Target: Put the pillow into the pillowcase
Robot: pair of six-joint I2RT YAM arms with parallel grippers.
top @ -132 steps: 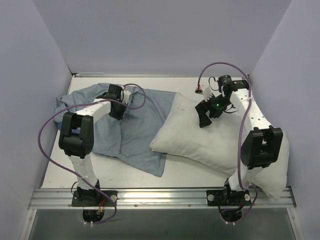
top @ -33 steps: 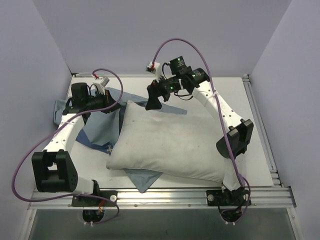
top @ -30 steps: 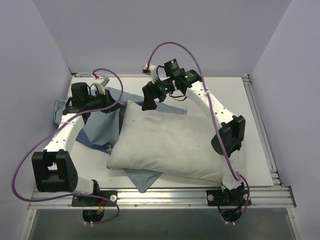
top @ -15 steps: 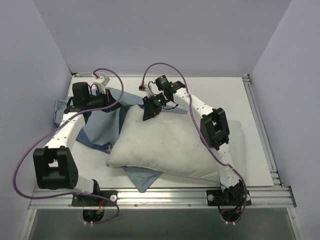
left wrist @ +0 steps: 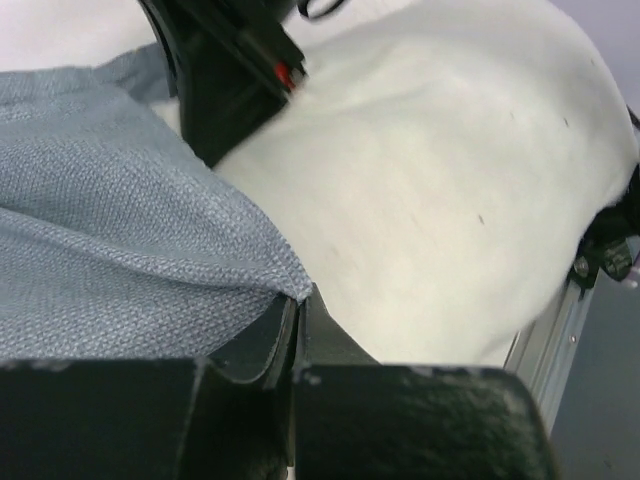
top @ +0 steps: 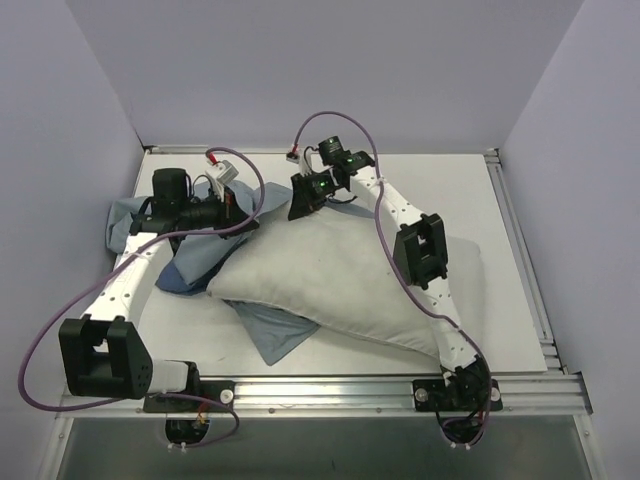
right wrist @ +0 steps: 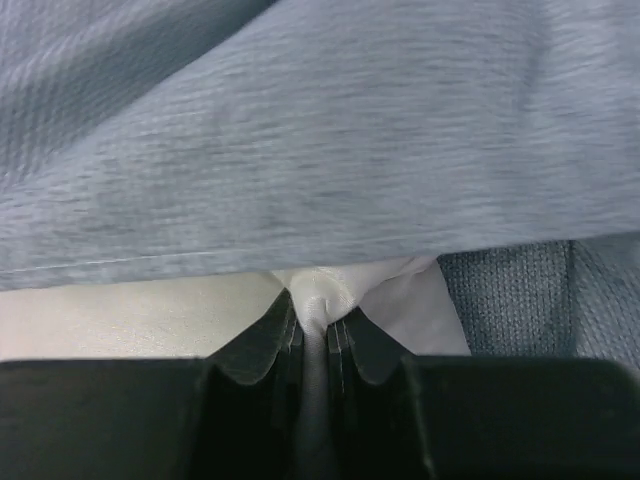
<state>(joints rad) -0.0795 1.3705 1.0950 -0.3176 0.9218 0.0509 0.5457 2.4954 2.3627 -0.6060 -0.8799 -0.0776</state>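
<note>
1. Right gripper (right wrist: 312, 308) first: its jaws are squeezed together on a small tuck of white fabric. That is the far edge of the pillow (top: 340, 275), pinched tight between the pads.
2. Just above that pinch in the right wrist view, a sheet of the pale grey-blue pillowcase (right wrist: 300, 130) drapes across and fills the upper part of the frame.
3. Over to the left gripper (left wrist: 297, 305): its fingers are closed on the hem of the pillowcase, with the woven cloth folding down into the jaws. The white pillow bulges just beyond it.
4. From overhead, both grippers sit near each other at the far-left end of the pillow. The left one comes in from the left, and the right one is on the far edge.
5. The pillow lies slantwise across the middle of the table (top: 500, 200), running from far left down to near right. It passes under the right arm, and its near-right end is close to the front rail (top: 330, 385).
6. The pillowcase is bunched at the left of the table under the left arm. Part of it is tucked beneath the pillow, and one blue corner pokes out past the pillow's near edge.
7. The top of the pillow shows bare white along nearly its whole length.
</note>
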